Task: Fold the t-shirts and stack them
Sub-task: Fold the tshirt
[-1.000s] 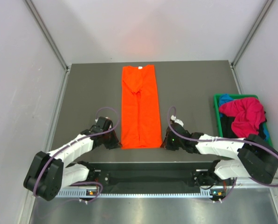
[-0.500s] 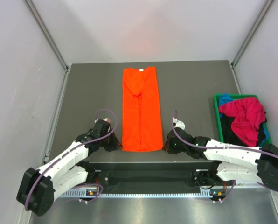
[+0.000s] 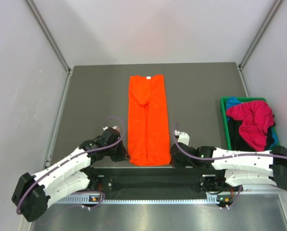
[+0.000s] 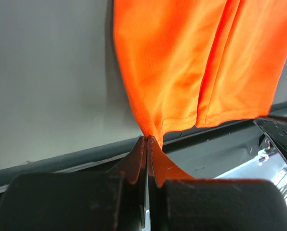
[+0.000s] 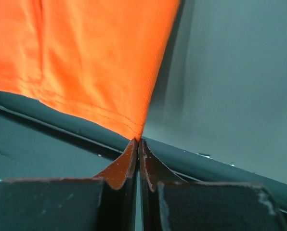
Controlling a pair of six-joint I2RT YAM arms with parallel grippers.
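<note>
The orange t-shirt (image 3: 147, 120) lies as a narrow strip mid-table, hem at the near edge. Left gripper (image 4: 147, 142): clamped tight on the hem's left corner. Right gripper (image 5: 137, 144): clamped tight on the right corner. Magenta t-shirt (image 3: 252, 119) and blue t-shirt (image 3: 233, 101): in the green bin (image 3: 222, 113).

Open to me: desk (image 3: 95, 96) left of orange t-shirt (image 3: 147, 120), and between it and green bin (image 3: 223, 103). In my way: that bin, piled high, at desk's right edge.
</note>
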